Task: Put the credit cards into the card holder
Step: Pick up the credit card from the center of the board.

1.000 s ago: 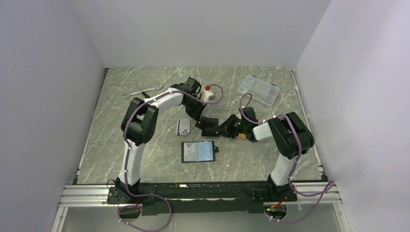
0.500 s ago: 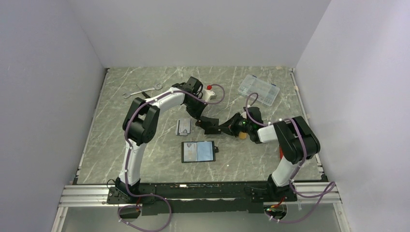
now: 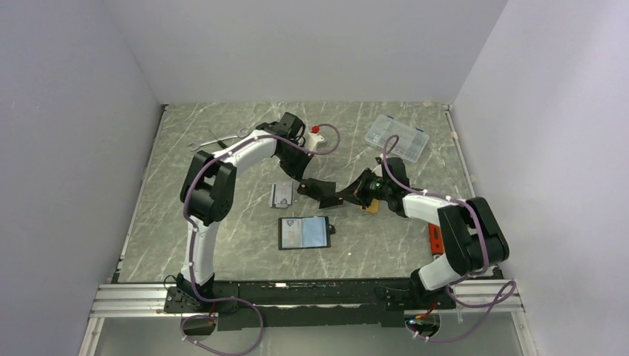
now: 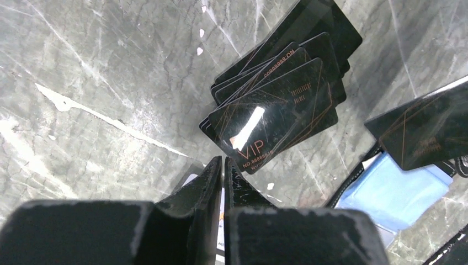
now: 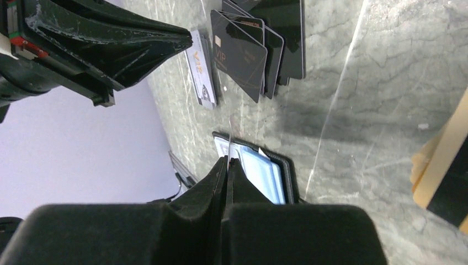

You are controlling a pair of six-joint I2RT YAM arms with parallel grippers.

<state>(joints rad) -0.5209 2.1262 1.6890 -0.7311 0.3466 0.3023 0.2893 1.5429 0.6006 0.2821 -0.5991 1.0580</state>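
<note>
- The card holder (image 3: 315, 232) lies open and flat on the tabletop, about midway between the left and right edges and closer to the near edge than to the far one, pale blue lining up. A pale grey card seems tucked into its left side, though its pockets are too small here to be sure.
- Just beyond it and to its right, the right gripper (image 5: 227, 160) has its jaws pressed together on a thin card seen edge-on. The left wrist view shows this held card (image 4: 430, 130) as black with copper lines, tilted in the air — near the holder, not in it.
- To the left, the left gripper (image 4: 222, 161) points down at a small stack of black cards printed "VIP". Its jaws are drawn almost together with only a slit between them; whether they pinch a card or merely hover at the stack I cannot tell.
- Just left of the stack, a small pile of pale grey cards lies on the tabletop.
- A tan piece (image 3: 369, 208) with a black band — possibly another card — lies beside the right wrist.
- Toward the far edge, a wrench and a thin dark tool lie on the left and a clear organiser box (image 3: 397, 138) sits near the far-right corner.
- The task looks early: one card is lifted for insertion, and both piles lie outside the holder.
</note>
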